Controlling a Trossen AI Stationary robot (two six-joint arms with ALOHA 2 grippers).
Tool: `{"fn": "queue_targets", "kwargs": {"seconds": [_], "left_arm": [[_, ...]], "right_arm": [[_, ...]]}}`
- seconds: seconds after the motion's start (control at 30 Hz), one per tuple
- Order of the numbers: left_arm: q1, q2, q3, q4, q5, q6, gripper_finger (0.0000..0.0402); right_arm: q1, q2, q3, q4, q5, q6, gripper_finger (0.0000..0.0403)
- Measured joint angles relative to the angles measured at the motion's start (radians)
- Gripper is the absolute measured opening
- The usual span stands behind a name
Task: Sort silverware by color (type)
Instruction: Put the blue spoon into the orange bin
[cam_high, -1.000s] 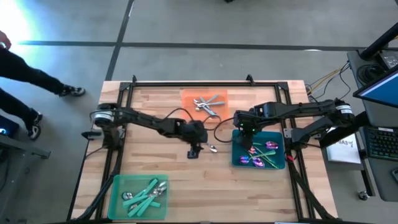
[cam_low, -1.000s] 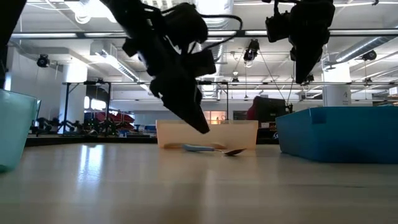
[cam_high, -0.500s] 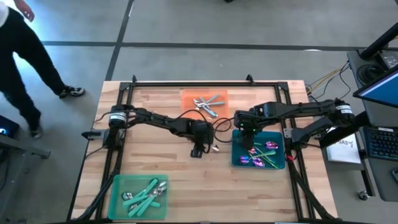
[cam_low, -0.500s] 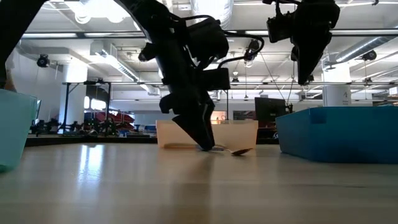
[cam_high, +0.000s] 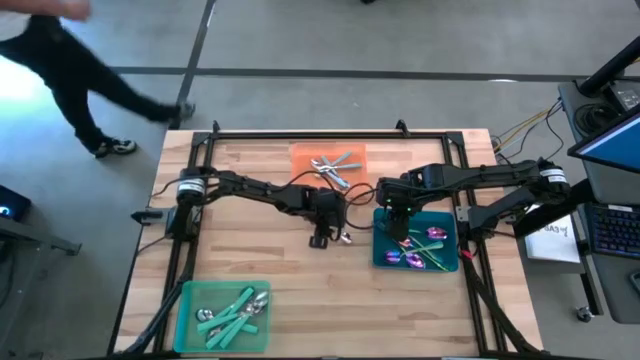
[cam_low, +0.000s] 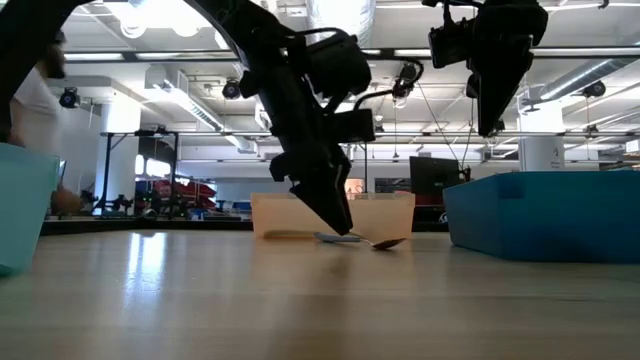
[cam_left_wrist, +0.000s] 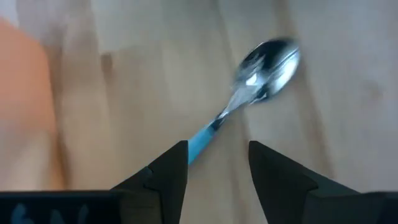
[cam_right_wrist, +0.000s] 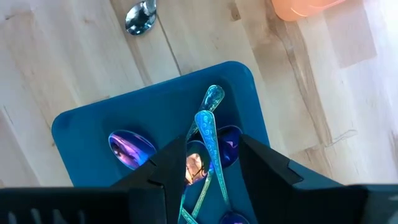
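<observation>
You have: teal-handled silver spoon (cam_left_wrist: 249, 87); iridescent purple-pink spoons (cam_right_wrist: 132, 150) in blue tray (cam_right_wrist: 81, 124); orange tray (cam_high: 305, 157); green tray (cam_high: 190, 300).

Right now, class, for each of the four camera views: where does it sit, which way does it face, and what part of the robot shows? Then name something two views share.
High view: overhead, facing down; both arms, three trays.
Low view: table height, facing the room; left gripper at the teal-handled spoon, right gripper raised.
Left wrist view: faces the wood; open fingers above that spoon's handle.
Right wrist view: above the blue tray; open fingers.
Shared: the spoon, in all four.
</observation>
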Motion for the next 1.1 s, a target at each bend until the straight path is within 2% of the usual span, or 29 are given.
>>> {"fn": "queue_targets", "kwargs": {"seconds": [0.47, 0.7, 0.83, 1.0, 1.1], "left_arm": [[0.054, 0.04, -0.01, 0.001, 0.005, -0.016, 0.0153], [0.06, 0.084, -0.003, -0.057, 0.013, -0.136, 0.0146], [0.056, 0.08, -0.003, -0.09, 0.039, -0.203, 0.0108], [0.049, 0.077, -0.005, -0.116, 0.052, -0.298, 0.0024], [0.047, 0.075, -0.005, -0.131, 0.061, -0.371, 0.0019]], "right_arm": [[0.0, 0.0, 0.0, 0.005, 0.001, 0.002, 0.0137], [0.0, 0.0, 0.0, 0.008, 0.0, 0.003, 0.0136], [0.0, 0.0, -0.001, 0.009, 0.0, 0.01, 0.0131], [0.0, 0.0, -0.002, 0.009, 0.0, 0.009, 0.0131], [0.0, 0.0, -0.002, 0.009, 0.0, 0.008, 0.0132]]}}
